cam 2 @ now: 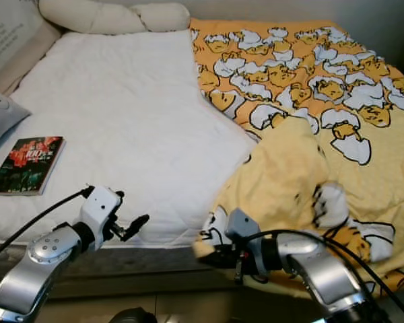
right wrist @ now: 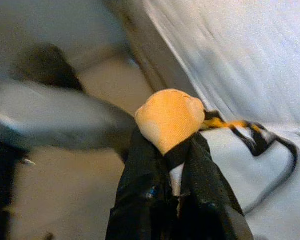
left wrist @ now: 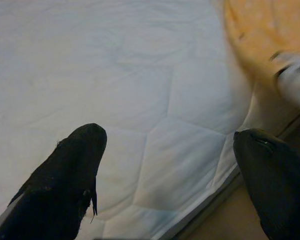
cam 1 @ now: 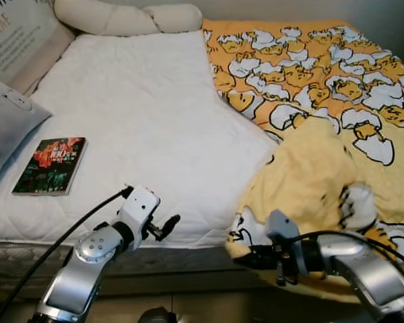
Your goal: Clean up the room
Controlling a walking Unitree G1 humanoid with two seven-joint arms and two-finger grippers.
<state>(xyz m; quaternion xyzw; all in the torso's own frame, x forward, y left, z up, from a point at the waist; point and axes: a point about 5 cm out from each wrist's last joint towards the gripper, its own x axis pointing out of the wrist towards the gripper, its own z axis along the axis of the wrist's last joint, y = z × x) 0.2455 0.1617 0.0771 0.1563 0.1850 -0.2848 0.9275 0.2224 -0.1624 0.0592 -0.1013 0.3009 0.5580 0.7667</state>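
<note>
A yellow cartoon-print blanket (cam 1: 323, 101) covers the right half of the bed, its near part folded back in a heap (cam 1: 310, 182). My right gripper (cam 1: 246, 256) is at the bed's front edge, shut on the blanket's corner (right wrist: 169, 116), which bulges out between the fingers. My left gripper (cam 1: 167, 227) hovers open over the front edge of the white mattress (cam 1: 141, 114); its fingers (left wrist: 70, 175) have nothing between them. A book (cam 1: 50, 165) with a dark red cover lies on the mattress at the left.
A grey pillow (cam 1: 3, 121) and a printed cushion (cam 1: 17, 33) sit at the left, a knotted cream pillow (cam 1: 121, 17) at the head. Floor (cam 1: 209, 306) lies below the bed frame.
</note>
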